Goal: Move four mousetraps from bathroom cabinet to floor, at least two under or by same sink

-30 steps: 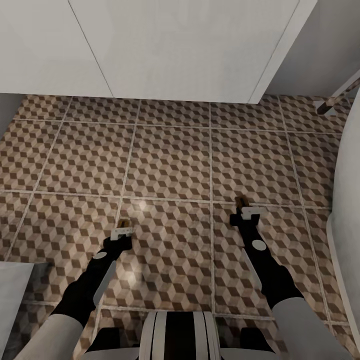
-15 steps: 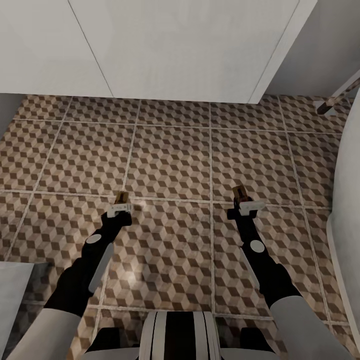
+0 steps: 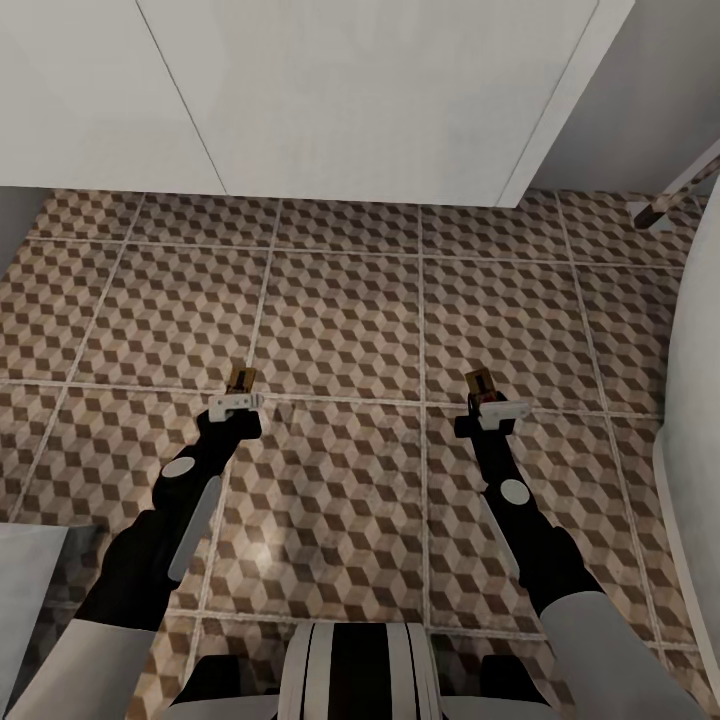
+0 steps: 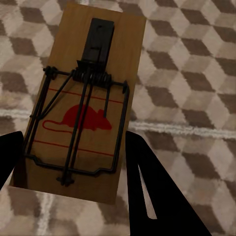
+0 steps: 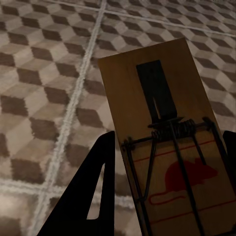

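Each gripper carries a mousetrap over the cube-patterned bathroom floor (image 3: 340, 320). My left gripper (image 3: 238, 402) is shut on a tan wooden mousetrap (image 3: 241, 379); the left wrist view shows that mousetrap (image 4: 83, 98) with its dark wire spring and red mouse mark, gripped by its sides between the black fingers (image 4: 147, 177). My right gripper (image 3: 490, 410) is shut on a second mousetrap (image 3: 479, 383), which the right wrist view shows as a board (image 5: 167, 137) slanting across between the black fingers (image 5: 93, 187). The cabinet is in view.
A white panelled wall unit (image 3: 330, 90) runs along the far edge of the floor. A white curved fixture (image 3: 695, 400) stands at the right, a pale grey surface corner (image 3: 25, 580) at the lower left, and a thin brown-and-white leg (image 3: 680, 190) at the upper right.
My left arm has stretched forward, carrying its mousetrap farther out over the tiles. My right arm moved forward a little at first and has since held still.
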You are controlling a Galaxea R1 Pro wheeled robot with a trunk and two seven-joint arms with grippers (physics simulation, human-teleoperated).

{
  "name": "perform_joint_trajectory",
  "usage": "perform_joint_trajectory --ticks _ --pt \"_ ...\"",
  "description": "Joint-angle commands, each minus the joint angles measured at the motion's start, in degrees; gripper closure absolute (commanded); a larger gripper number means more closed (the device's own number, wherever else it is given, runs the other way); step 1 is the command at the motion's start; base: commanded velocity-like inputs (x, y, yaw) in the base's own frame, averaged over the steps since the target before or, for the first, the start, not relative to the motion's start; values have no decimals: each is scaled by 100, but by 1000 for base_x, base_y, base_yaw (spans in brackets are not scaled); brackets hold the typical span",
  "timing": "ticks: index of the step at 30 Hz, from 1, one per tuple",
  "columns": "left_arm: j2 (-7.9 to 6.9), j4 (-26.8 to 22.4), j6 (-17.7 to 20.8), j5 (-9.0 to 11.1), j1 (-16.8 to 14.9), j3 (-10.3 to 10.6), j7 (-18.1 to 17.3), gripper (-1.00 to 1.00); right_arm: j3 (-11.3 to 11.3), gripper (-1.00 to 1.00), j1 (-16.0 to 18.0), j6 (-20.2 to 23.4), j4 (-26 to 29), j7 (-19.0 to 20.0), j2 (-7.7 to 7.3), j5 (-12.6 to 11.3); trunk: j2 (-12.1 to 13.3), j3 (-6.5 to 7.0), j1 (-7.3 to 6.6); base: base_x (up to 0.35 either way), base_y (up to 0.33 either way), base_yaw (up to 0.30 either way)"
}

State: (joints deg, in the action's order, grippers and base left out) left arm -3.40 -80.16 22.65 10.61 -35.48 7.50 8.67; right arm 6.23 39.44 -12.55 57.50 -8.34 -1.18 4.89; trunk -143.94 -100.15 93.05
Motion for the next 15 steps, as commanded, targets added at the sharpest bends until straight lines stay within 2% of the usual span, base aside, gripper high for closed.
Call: perform_joint_trajectory --ticks 1,15 --pt "-8 -14 26 38 -3 17 63 100 18 100 3 -2 -2 -36 -6 38 -1 -3 -1 0 0 0" --pt "-82 -131 38 45 -3 12 65 100 18 100 3 -2 -2 -36 -14 40 -1 -3 -1 0 0 0"
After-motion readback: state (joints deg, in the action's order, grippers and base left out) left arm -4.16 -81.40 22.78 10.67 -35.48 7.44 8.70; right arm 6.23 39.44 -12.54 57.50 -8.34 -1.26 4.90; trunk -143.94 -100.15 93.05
